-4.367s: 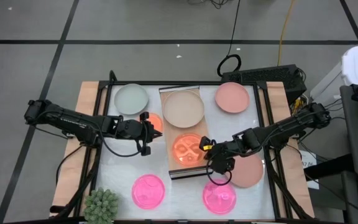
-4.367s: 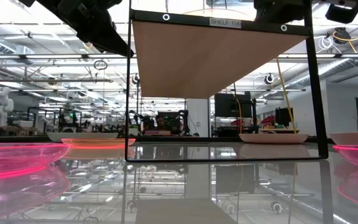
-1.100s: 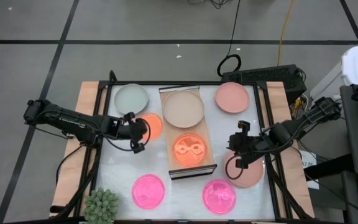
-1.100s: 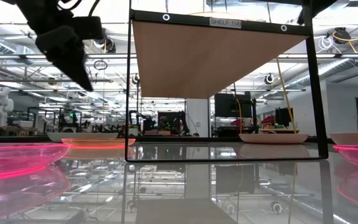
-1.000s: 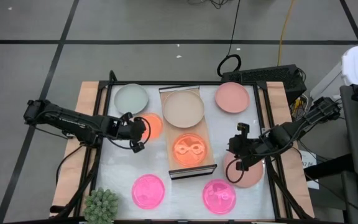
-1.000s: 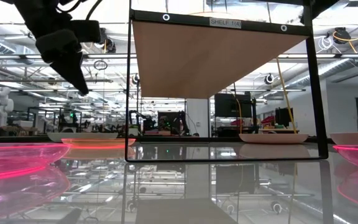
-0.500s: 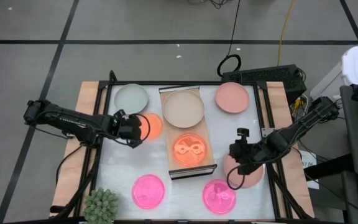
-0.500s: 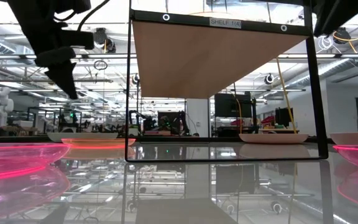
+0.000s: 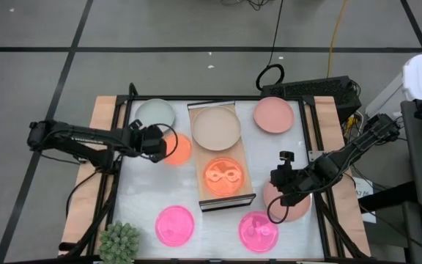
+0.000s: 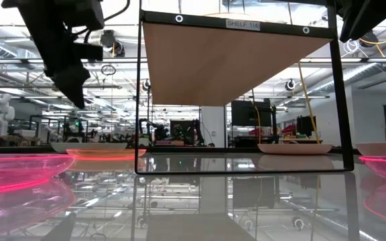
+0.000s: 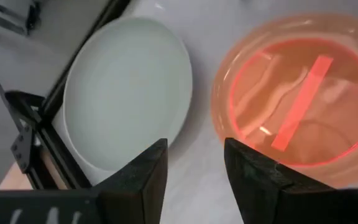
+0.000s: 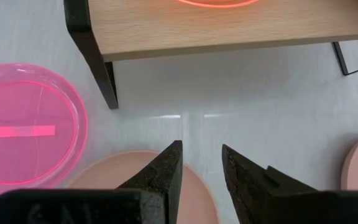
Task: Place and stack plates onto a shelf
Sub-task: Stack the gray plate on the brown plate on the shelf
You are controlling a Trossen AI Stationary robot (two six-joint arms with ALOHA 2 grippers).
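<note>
While two hot pink plates (image 9: 175, 225) are left at the near edge of the table, beside the spiky plant (image 9: 120, 243), only two plates are seen on the shelf (image 9: 220, 157): an orange plate (image 9: 224, 177) at its near end and a beige plate (image 9: 216, 127) at its far end. The right gripper (image 9: 276, 178) is held above a salmon plate (image 9: 289, 202) just right of the shelf, its fingers spread with nothing between them. Farther back, the left gripper (image 11: 194, 163) is poised over the gap between the second orange plate (image 11: 299, 99) and the pale green-grey plate (image 11: 127, 98), fingers parted and empty. For a clean pick, one finger is best lowered outside the chosen rim and one inside, and the pinch closed before lifting. The other salmon plate (image 9: 273, 114) lies at the far right.
</note>
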